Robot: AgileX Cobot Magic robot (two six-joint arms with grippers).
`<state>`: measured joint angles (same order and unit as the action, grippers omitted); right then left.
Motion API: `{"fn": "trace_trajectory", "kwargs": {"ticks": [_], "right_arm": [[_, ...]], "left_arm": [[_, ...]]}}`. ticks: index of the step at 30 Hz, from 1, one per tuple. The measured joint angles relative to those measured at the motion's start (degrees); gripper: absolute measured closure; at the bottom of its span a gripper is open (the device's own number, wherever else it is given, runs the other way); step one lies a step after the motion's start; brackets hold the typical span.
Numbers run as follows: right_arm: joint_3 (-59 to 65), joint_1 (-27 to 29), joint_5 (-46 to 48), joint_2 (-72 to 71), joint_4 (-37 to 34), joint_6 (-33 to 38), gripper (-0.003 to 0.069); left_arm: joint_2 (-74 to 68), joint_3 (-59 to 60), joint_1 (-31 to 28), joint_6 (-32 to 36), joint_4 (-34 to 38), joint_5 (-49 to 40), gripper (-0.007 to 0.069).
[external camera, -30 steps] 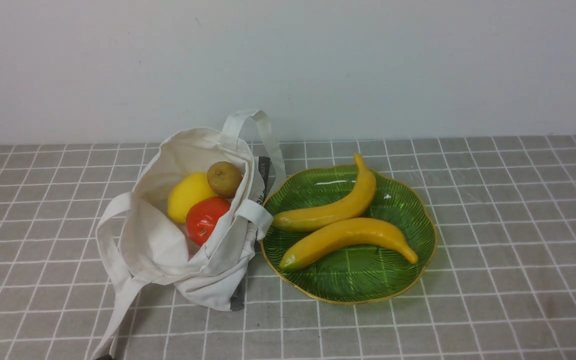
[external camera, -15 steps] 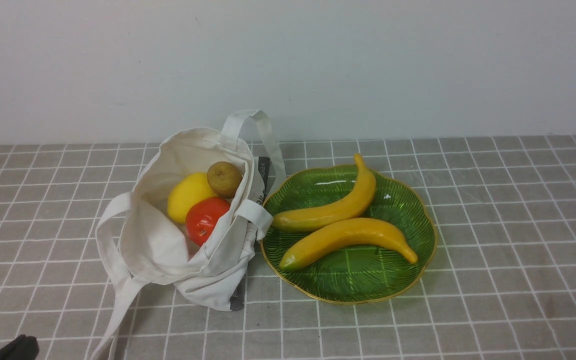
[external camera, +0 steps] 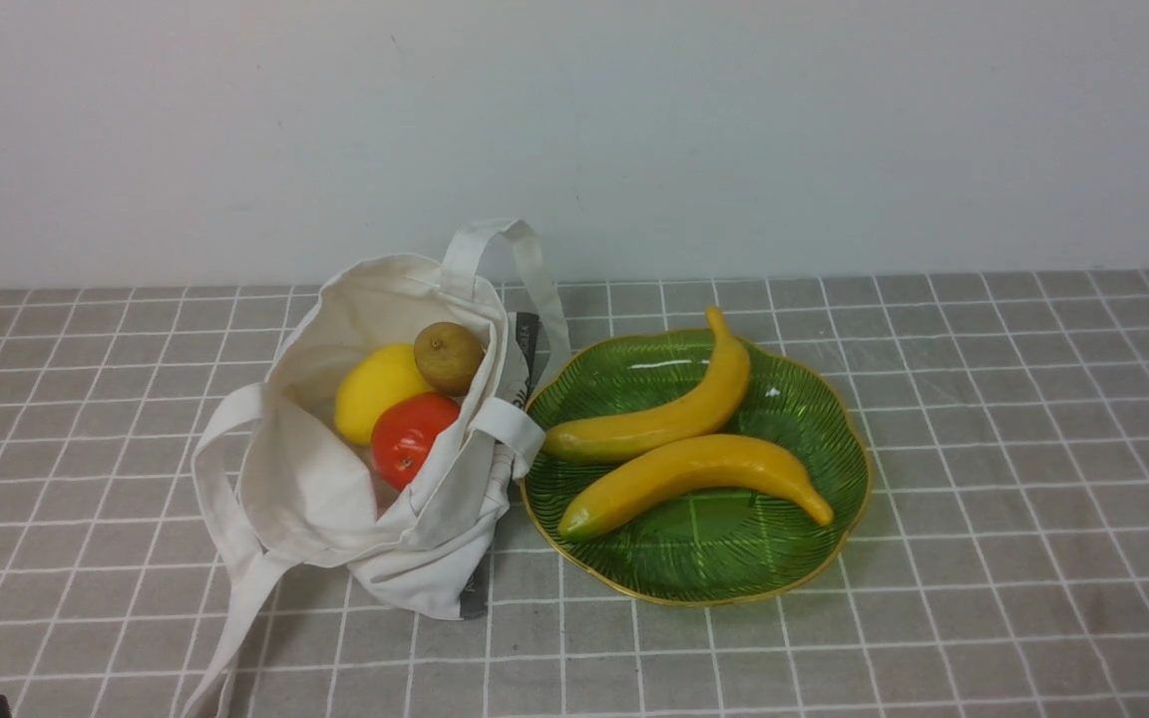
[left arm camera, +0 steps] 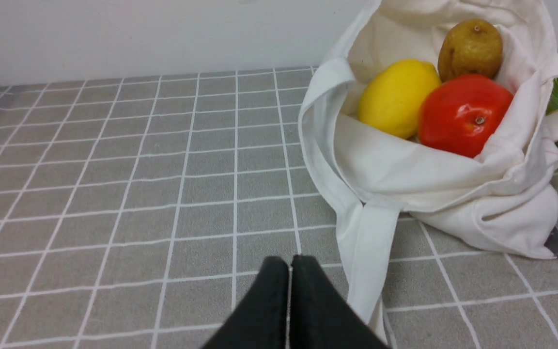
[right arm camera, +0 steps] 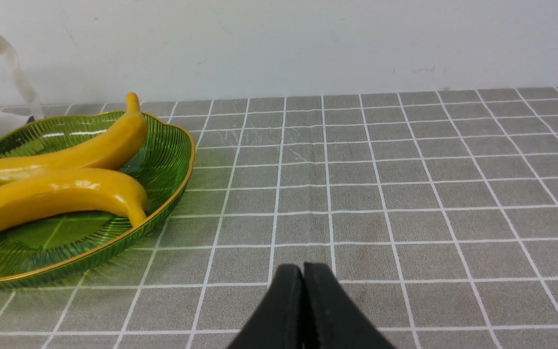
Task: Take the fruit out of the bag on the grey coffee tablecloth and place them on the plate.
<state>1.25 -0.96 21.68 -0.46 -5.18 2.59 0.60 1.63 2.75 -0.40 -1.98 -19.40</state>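
Nearest us, our left gripper [left arm camera: 289,271] sits low over the cloth [external camera: 983,479], fingers pressed together, empty, beside a trailing strap of the bag [external camera: 335,499]; only its dark edge shows at seven o'clock in the front view. Our right gripper [right arm camera: 303,280] sits low too, closed on nothing, well clear of the plate [external camera: 714,568]. Farther on, the bag at nine o'clock touches the plate and holds a tomato [external camera: 411,437], lemon [external camera: 375,389] and kiwi [external camera: 448,356]. Two bananas [external camera: 689,477] lie on the plate.
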Motion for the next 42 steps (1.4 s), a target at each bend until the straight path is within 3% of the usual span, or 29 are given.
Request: {"fn": "trace_trajectory", "kwargs": {"ticks": [42], "right_arm": [[0.0,0.0,0.0,0.0,0.0,0.0,0.0673]], "left_arm": [[0.0,0.0,-0.2,0.0,0.1,-2.1,0.0632]]}}
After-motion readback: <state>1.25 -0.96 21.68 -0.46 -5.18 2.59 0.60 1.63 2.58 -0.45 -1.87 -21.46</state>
